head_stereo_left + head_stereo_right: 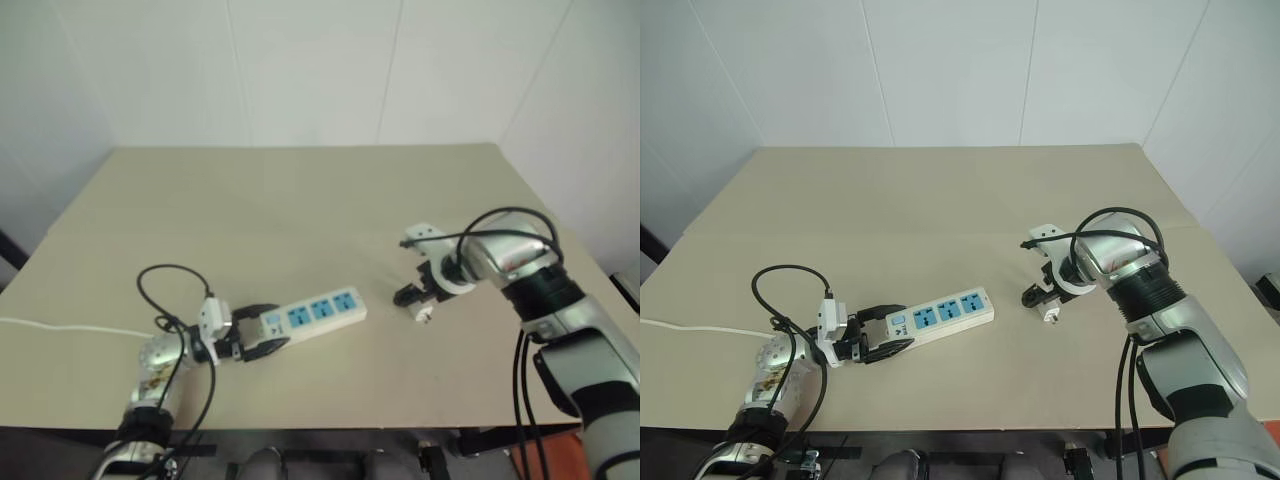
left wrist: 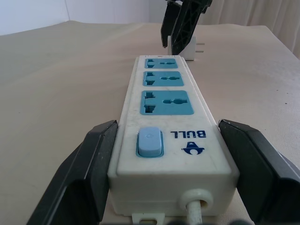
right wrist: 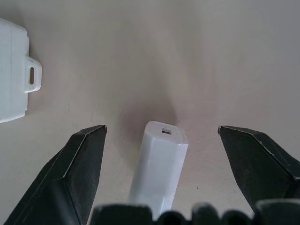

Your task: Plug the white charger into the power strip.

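Closest to the camera on the left side is the left claw [image 1: 872,345], lying level on the tan table [image 1: 300,200] and clamped on the switch end of the power strip [image 1: 312,314]. In the left wrist view you can see its two black fingers [image 2: 79,178] pressed against either side of the strip's body, right by the pale blue switch [image 2: 150,142], with the thin white cord [image 1: 60,327] coming out of that same end between the fingers and running off past the left edge of the table. From that claw the strip stretches away to the right at a slight angle, three blue sockets [image 2: 166,102] in a row facing up, all of them empty. Just past the far end of the strip, a little gap away, is the white charger [image 1: 1049,312], lying on the table with its prongs sticking out sideways, not touching the strip. Right claw [image 1: 416,297] is angled steeply down over it with the fingers spread about as wide as they go, and it isn't gripping anything. In the right wrist view the charger [image 3: 159,164] sits on the table in the middle of the gap between the two black fingers [image 3: 70,173], clear space on both sides, so neither finger is touching it. Corner of the strip's far end shows just off to the side of that claw too.
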`<act>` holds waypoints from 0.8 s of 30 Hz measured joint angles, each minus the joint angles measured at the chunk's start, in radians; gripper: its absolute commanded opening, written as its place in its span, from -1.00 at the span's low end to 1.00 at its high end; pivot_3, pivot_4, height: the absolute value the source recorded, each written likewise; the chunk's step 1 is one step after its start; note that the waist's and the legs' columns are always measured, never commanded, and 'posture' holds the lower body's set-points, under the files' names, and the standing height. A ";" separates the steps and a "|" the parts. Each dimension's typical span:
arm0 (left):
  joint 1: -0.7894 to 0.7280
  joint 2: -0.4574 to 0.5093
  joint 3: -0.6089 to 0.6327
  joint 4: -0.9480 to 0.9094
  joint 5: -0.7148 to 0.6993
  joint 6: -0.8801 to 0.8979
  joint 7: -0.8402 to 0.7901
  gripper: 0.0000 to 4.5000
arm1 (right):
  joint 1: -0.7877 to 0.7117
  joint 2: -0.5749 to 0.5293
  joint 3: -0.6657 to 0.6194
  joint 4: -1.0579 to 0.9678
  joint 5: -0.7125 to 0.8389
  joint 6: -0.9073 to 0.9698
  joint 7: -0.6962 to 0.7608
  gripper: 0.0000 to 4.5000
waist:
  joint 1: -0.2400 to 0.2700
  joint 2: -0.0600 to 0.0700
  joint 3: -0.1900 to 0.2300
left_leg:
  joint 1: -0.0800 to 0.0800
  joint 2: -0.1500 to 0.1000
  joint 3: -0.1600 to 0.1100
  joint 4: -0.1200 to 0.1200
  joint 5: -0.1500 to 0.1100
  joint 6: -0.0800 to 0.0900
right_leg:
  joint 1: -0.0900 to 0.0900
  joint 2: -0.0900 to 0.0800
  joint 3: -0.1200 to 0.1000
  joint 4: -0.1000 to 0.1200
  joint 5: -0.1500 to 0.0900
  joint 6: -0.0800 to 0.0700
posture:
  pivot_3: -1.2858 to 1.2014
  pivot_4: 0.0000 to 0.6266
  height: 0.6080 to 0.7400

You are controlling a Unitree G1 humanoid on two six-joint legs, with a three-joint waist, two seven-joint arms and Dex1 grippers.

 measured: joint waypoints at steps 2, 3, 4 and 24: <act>0.001 0.000 0.000 -0.001 0.000 0.000 0.001 0.44 | 0.006 0.000 0.000 0.000 0.000 0.000 0.001 1.00 | 0.000 0.000 0.000 | 0.000 0.000 0.000 0.000 0.000 0.000 | 0.000 0.000 0.000 0.000 0.000 0.000 | 0.03 -0.52 1.00; 0.001 0.000 0.000 -0.001 0.000 0.000 0.002 0.44 | 0.008 0.000 0.000 0.000 0.000 0.000 0.001 0.92 | 0.000 0.000 0.000 | 0.000 0.000 0.000 0.000 0.000 0.000 | 0.000 0.000 0.000 0.000 0.000 0.000 | 0.03 -0.52 1.00; 0.002 0.000 -0.001 -0.002 0.000 0.000 0.003 0.44 | 0.009 0.000 0.000 0.000 0.000 0.000 0.002 0.83 | 0.000 0.000 0.000 | 0.000 0.000 0.000 0.000 0.000 0.000 | 0.000 0.000 0.000 0.000 0.000 0.000 | 0.03 -0.52 1.00; 0.017 0.020 -0.014 -0.046 -0.010 0.049 0.000 0.44 | 0.010 -0.114 0.049 -0.253 -0.008 -0.039 0.075 -0.50 | -0.004 0.000 -0.001 | -0.001 0.000 0.000 -0.001 0.000 0.000 | -0.001 0.000 0.000 -0.001 0.000 0.000 | 0.03 -0.52 1.00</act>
